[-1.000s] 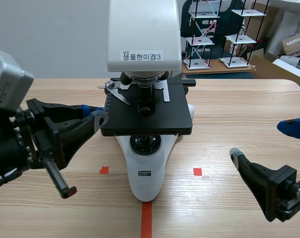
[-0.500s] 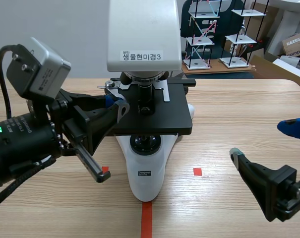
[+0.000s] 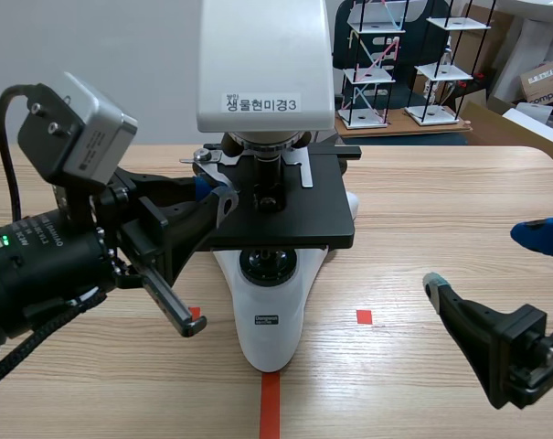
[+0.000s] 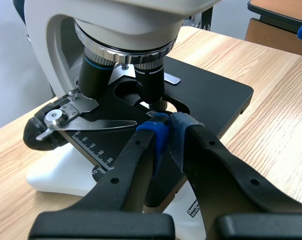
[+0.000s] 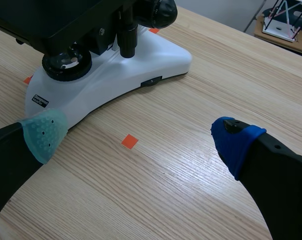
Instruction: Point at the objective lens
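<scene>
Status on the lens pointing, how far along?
Done: left gripper is shut, tips over the stage, just below the objective lens. In hand: the point itself; contact with the lens can't be told. Left: nothing obvious; right gripper sits open beside the base.

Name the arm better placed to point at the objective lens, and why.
Left. The left gripper, shut, has its tips right by the objective lens; the right gripper hangs open, off beside the microscope base.

Microscope [image 3: 265, 64]: its head ran off above my scene view.
Stage [image 4: 215, 95]: my left gripper [image 4: 168, 125] covered its near part.
</scene>
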